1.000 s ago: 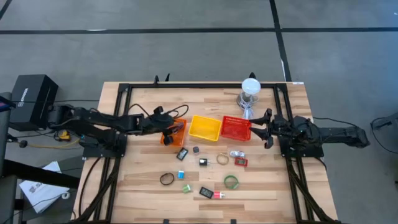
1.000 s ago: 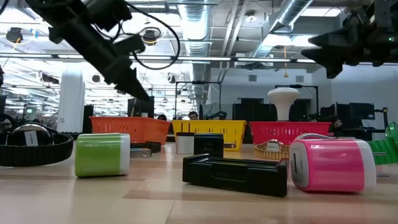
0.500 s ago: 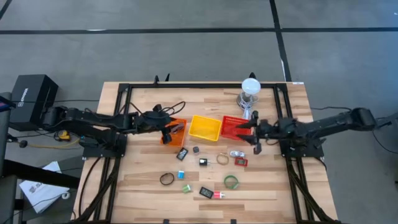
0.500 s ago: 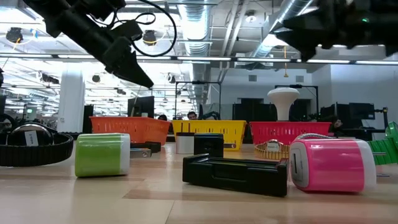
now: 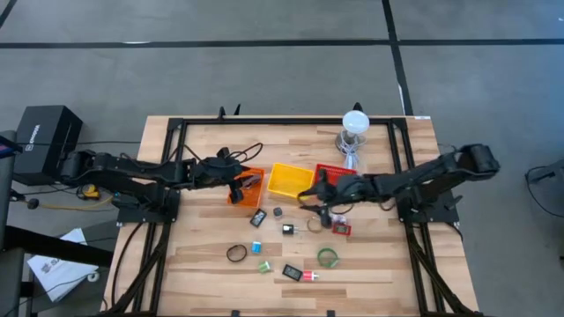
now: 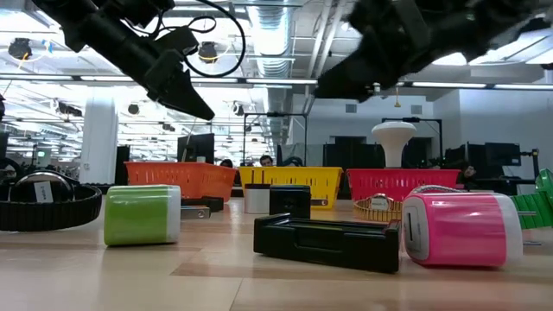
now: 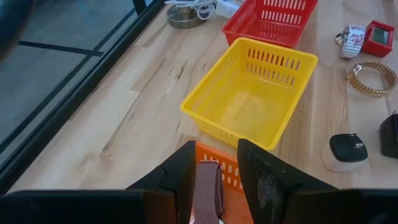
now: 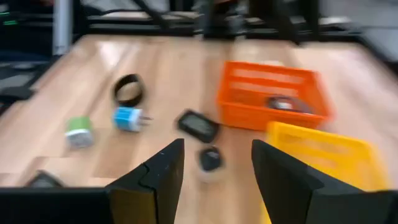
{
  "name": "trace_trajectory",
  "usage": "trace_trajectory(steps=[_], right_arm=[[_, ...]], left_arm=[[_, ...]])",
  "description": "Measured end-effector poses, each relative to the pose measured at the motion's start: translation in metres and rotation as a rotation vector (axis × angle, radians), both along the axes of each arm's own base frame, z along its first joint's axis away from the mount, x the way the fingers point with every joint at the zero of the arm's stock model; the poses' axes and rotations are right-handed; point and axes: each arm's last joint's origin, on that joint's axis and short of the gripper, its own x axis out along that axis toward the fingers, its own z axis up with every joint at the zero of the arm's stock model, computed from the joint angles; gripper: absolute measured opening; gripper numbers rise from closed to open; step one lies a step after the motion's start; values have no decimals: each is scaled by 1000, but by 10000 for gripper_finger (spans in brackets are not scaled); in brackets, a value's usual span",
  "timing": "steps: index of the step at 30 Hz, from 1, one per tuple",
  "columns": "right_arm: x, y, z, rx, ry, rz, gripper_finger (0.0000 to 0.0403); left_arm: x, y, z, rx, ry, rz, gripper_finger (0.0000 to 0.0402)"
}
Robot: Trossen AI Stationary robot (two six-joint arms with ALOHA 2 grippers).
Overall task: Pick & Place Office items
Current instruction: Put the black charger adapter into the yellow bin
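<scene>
Overhead, a strap point(image 7: 208, 190) lies in the orange basket point(image 5: 250, 177) below the empty left gripper; the right gripper point(image 5: 319, 204) (fingers apart) is held over the scattered items.

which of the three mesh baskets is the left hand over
The orange basket, the leftmost of the row; the left hand hangs over it, while the yellow basket and red basket sit farther right.

Overhead cam looks down; low cam level; both share yellow basket point(image 5: 290, 180)

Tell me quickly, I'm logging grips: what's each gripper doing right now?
Left gripper: over the orange basket, part open, empty.
Right gripper: open, empty.
</scene>
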Motion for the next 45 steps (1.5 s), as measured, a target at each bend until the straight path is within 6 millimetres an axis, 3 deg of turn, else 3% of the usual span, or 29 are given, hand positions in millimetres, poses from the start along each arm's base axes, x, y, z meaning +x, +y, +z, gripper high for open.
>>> trace_trajectory(steps=[6, 14, 21, 35, 45], right_arm=[[30, 12, -7, 57, 103, 60, 179], [52, 37, -38, 52, 240, 105, 179], [67, 48, -51, -2, 298, 70, 180], [64, 50, -55, 7, 356, 29, 220], [65, 53, -61, 29, 366, 21, 225]], left_arm=[[0, 0, 0, 0, -3, 0, 112], [0, 0, 1, 1, -8, 1, 112], [1, 0, 2, 2, -26, 0, 112], [2, 0, 3, 3, -34, 0, 112], [2, 0, 3, 3, -43, 0, 112]])
